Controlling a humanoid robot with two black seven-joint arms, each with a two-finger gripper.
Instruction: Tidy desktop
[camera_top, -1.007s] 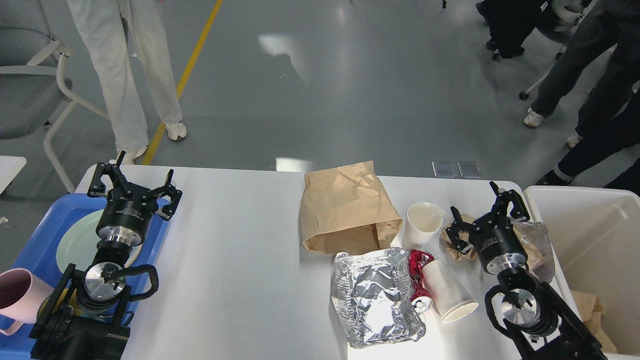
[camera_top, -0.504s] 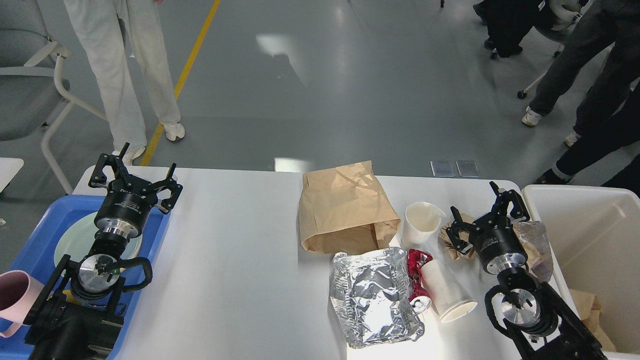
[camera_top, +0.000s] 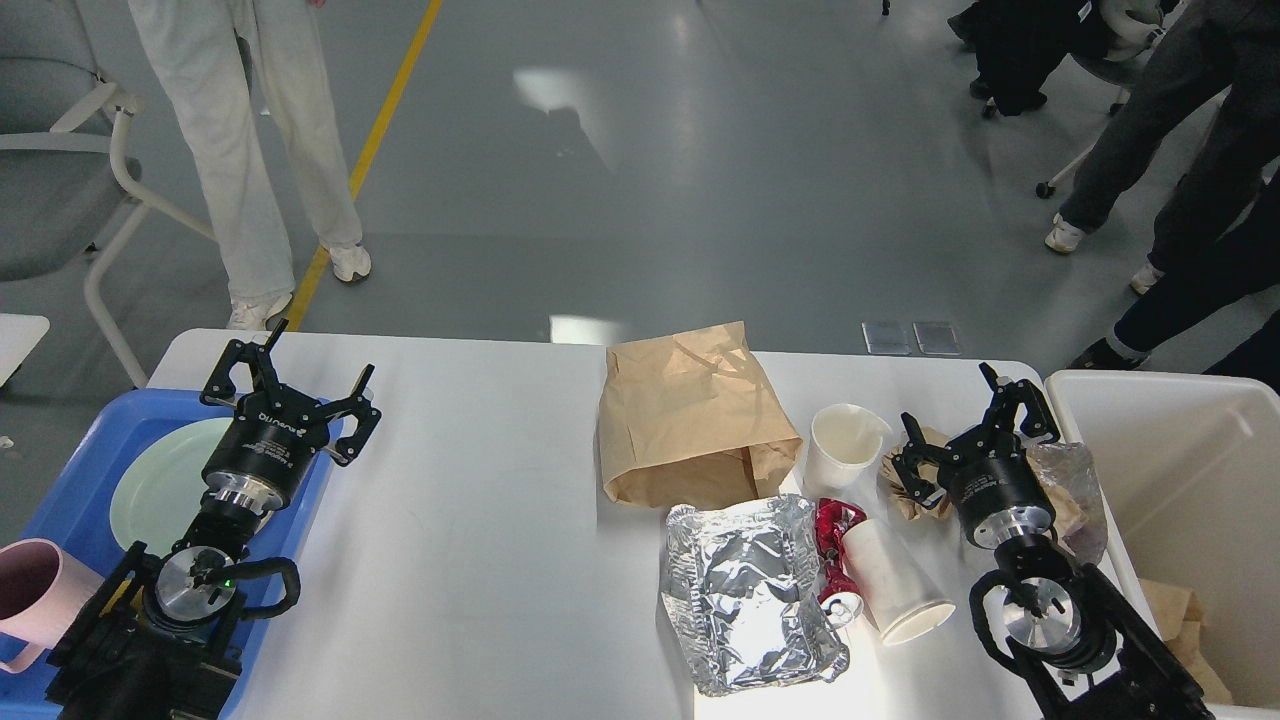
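White desktop (camera_top: 470, 520) fills the lower middle of the frame — your two grippers sit over its opposite ends. Your left gripper (camera_top: 290, 385), lower left, has its fingers spread and holds nothing; it hangs over the desktop's left edge, where the blue tray (camera_top: 75, 470) with a pale plate (camera_top: 160, 480) and a pink mug (camera_top: 30, 590) lies. Your right gripper (camera_top: 968, 425), lower right, is likewise spread and empty, above crumpled brown paper (camera_top: 905, 490) near the white bin (camera_top: 1190, 480). Between them lie a paper bag (camera_top: 690, 420), foil (camera_top: 750, 590) and two cups — one upright (camera_top: 840, 445), one tipped (camera_top: 895, 580).
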